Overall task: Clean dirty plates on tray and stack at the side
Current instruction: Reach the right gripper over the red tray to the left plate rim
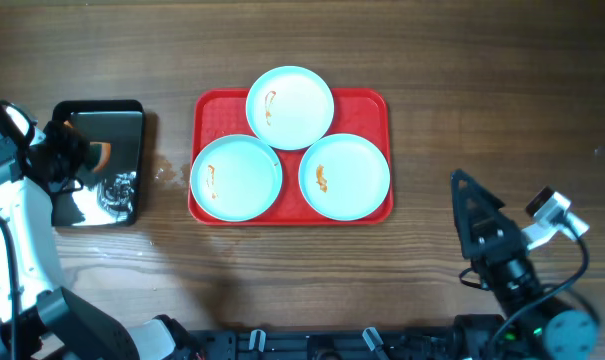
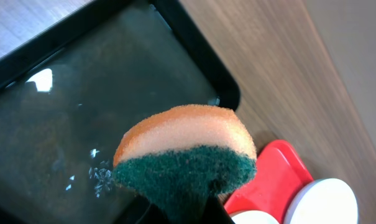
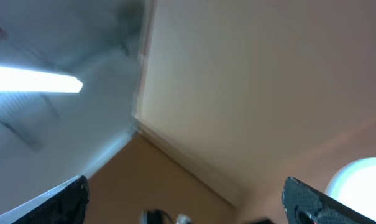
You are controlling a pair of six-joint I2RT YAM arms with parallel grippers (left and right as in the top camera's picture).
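Note:
Three pale plates lie on the red tray (image 1: 208, 103): one at the back (image 1: 290, 107), one front left (image 1: 236, 178), one front right (image 1: 344, 176). Each has a small orange-red smear. My left gripper (image 1: 90, 156) hovers over the black pan, left of the tray, shut on a sponge (image 2: 184, 149) with an orange top and green scrub face. A tray corner (image 2: 271, 177) and a plate's edge (image 2: 327, 200) show at the left wrist view's lower right. My right gripper (image 1: 472, 205) is open and holds nothing, right of the tray, tilted up toward the ceiling (image 3: 188, 208).
A black rectangular pan (image 1: 122, 120) sits left of the tray, with water and a few bubbles (image 2: 100, 174) in it. Water drops mark the wood between pan and tray (image 1: 167, 172). Bare wooden table lies around the tray.

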